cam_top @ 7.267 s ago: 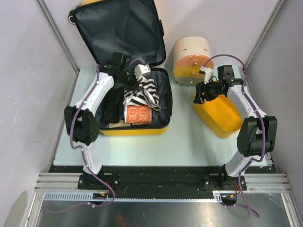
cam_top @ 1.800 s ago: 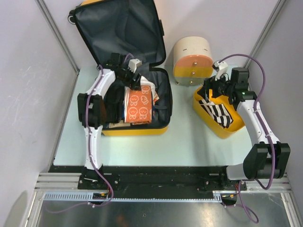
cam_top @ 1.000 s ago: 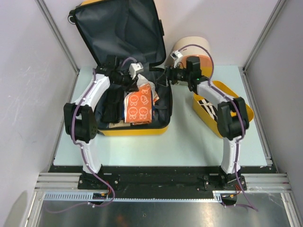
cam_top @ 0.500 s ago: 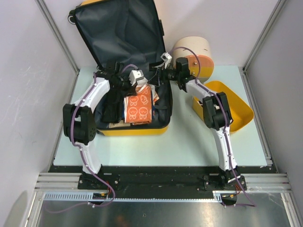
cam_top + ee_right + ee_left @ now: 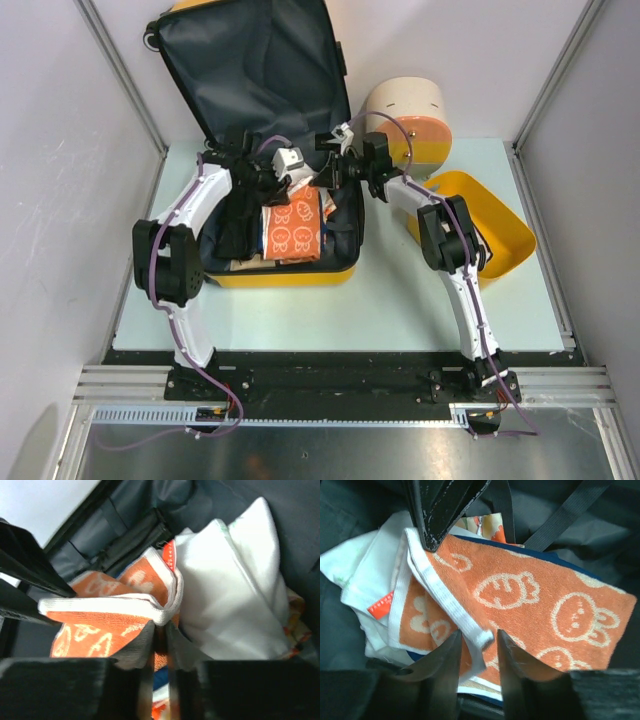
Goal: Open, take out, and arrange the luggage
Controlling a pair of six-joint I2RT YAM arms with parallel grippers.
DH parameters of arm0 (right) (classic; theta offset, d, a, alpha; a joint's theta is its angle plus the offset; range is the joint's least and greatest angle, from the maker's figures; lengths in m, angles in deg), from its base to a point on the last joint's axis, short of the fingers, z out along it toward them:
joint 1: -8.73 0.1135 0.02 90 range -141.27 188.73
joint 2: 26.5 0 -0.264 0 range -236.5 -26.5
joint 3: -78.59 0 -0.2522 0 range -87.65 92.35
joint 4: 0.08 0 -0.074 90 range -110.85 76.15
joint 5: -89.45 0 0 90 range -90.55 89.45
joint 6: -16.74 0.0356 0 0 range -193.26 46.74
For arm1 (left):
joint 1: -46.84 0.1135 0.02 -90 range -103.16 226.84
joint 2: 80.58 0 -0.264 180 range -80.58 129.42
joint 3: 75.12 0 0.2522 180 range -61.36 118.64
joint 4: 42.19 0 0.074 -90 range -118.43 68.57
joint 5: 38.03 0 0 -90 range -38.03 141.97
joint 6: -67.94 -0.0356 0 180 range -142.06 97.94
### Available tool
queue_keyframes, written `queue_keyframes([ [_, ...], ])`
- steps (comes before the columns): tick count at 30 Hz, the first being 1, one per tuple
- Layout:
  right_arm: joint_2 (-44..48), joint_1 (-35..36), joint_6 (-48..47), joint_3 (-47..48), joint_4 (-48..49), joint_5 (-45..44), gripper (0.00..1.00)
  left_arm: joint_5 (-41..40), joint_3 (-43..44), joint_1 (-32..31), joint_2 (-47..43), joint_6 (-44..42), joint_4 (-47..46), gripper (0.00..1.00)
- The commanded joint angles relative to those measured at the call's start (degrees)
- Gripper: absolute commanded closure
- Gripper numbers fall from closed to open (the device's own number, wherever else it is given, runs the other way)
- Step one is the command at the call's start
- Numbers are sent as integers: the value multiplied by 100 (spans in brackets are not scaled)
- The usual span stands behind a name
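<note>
The luggage (image 5: 290, 277) lies open at the back left, its lid leaning on the wall. An orange towel (image 5: 292, 225) with white cartoon faces lies on top inside. My right gripper (image 5: 160, 624) is shut on the towel's white hem (image 5: 100, 605), next to a folded white cloth (image 5: 235, 580). My left gripper (image 5: 478, 633) stands narrowly open over the towel (image 5: 530, 595), with the other end of that hem (image 5: 445, 600) between its jaws. In the top view the left gripper (image 5: 290, 178) and the right gripper (image 5: 325, 172) meet over the suitcase's back edge.
A yellow basket (image 5: 500, 215) sits at the right, tilted. A cream-and-pink round box (image 5: 405, 115) stands behind it. Dark folded items (image 5: 235, 225) fill the suitcase's left half. Black straps (image 5: 570, 515) cross the grey lining.
My right arm has swung from the yellow basket across to the suitcase and closed on the orange towel's hem. The left gripper has stayed at the towel. The striped cloth went into the basket earlier.
</note>
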State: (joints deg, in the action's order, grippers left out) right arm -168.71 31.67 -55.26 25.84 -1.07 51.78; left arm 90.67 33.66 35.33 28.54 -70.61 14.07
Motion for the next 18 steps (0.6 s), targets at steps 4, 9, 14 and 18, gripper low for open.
queue_keyframes([
  [4, 641, 44, 222, -300, 1024, 347, 100, -38, 139, 253, -523, 634, -31, 34],
  [9, 1326, 149, -339, -749, 894, 523, 100, 199, 280, 859, -830, 1444, -58, 26],
  [14, 1898, 448, -2183, -1266, -379, 725, 100, 182, -71, 1133, -1323, 1630, -163, 24],
  [18, 2276, 755, -3949, -1514, -1758, 743, 100, 164, -387, 1396, -1595, 1744, -251, 24],
])
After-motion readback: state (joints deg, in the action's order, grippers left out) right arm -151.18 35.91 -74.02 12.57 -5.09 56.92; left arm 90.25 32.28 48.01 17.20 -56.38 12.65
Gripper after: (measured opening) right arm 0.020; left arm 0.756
